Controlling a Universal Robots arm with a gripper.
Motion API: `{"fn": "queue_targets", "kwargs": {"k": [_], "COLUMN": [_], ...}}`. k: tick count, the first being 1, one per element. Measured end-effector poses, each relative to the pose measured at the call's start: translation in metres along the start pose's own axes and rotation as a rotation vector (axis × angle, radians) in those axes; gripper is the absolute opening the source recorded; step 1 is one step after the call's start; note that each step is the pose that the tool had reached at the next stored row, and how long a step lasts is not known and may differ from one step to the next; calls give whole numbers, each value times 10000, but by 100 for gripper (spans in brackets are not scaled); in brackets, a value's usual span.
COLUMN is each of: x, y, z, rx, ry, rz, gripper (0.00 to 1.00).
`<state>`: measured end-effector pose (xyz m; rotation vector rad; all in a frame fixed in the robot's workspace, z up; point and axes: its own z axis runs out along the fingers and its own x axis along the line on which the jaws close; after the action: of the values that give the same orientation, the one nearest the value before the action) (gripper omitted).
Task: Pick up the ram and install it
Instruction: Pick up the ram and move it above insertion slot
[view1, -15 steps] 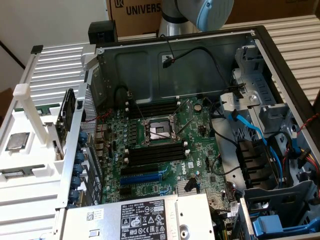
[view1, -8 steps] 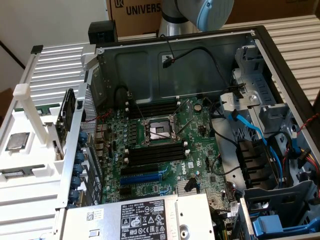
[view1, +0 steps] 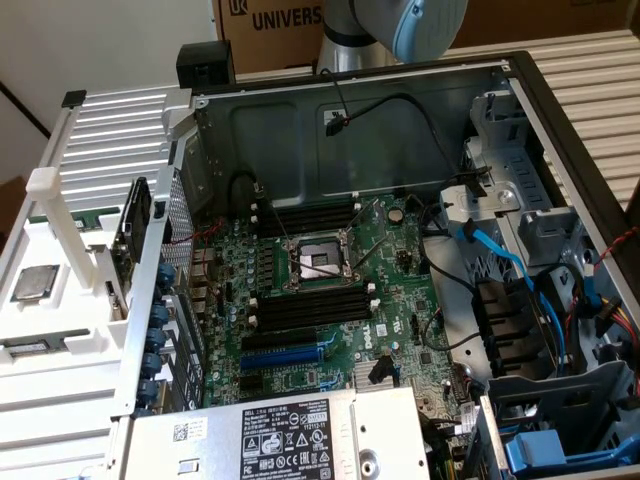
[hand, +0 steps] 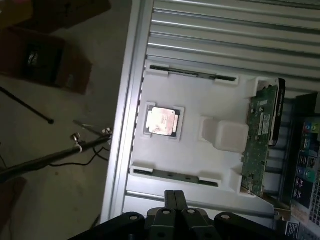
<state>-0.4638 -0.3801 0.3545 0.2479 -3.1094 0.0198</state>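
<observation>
ram (hand: 172, 175) lies edge-up in a groove of the white holder tray (hand: 200, 100), unheld, a second stick (hand: 192, 74) in the opposite groove | gripper (hand: 174, 205) high over the tray, fingers pressed together, empty | processor chip (hand: 162, 120) between the sticks, green card (hand: 260, 140) upright beside | exterior view alone shows motherboard slots (view1: 305, 308) vacant, arm (view1: 395, 30) above case (view1: 350, 130)

Exterior view evenly bright, wrist view dim, soft, chip glare
</observation>
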Motion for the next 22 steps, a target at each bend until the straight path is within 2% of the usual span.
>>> {"fn": "queue_targets", "kwargs": {"k": [3,6,22], "x": [0,-1,-1], "y": [0,0,1], "z": [3,8,62], "rx": [43,60,91], "ry": [-202,-273,-313], "rz": [-475,-1016,-3926], "gripper": [10,10,10]}}
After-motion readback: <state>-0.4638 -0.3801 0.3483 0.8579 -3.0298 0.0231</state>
